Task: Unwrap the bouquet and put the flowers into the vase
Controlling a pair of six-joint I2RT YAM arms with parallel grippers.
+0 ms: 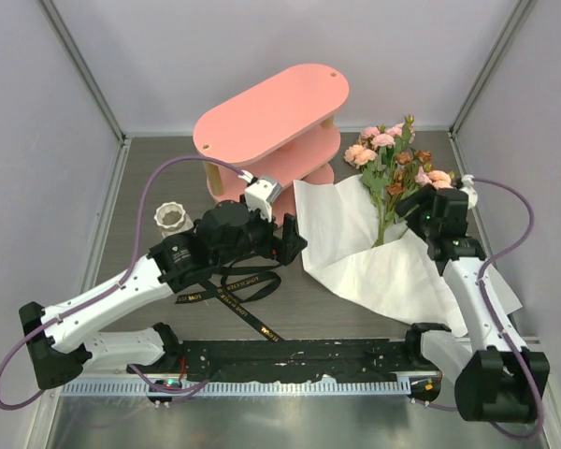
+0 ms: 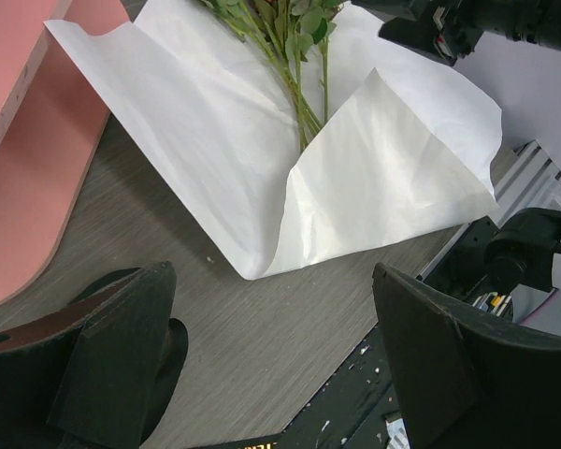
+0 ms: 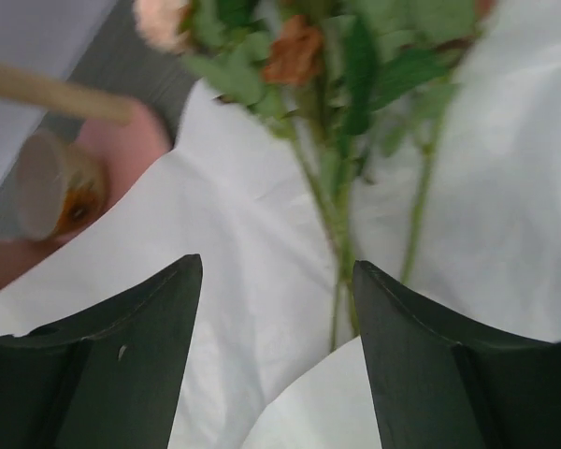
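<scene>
Looks unwrapped already: white paper (image 1: 355, 262) spread on the surface (image 2: 262, 346), black ribbon (image 1: 248, 285) lying loose by the left arm, flowers (image 1: 391, 164) resting on the sheet's far part with heads just beside the pink shelf (image 1: 271, 112) and stems (image 3: 341, 234) running back toward a raised paper flap (image 2: 383, 187). Seeing the right end effector (image 3: 276, 271) with jaws spread and nothing between them, hovering over the stems. Left end effector (image 2: 271, 271) likewise spread wide and empty, high over bare surface near the sheet's corner. Vase (image 1: 173, 218) upright at far left, just beyond the left forearm, well apart from the flowers. Risks from here: closing on stems and pinching paper too, with stems lying right on the sheet and the flap rising beside them; would drag the whole sheet along. Catching only part of the bunch, given the slight fan of stems, and leaving the rest behind. Gripping too near the heads, leaving long stems swinging and hard to aim at a small vase mouth. To reach the vase, must cross past the shelf and the left arm, so collision or snagged leaves plausible; probably calls for a handover. Also tipping the vase: small, likely light, easily toppled by a tall top-heavy bunch or a sideways nudge on insertion.
</scene>
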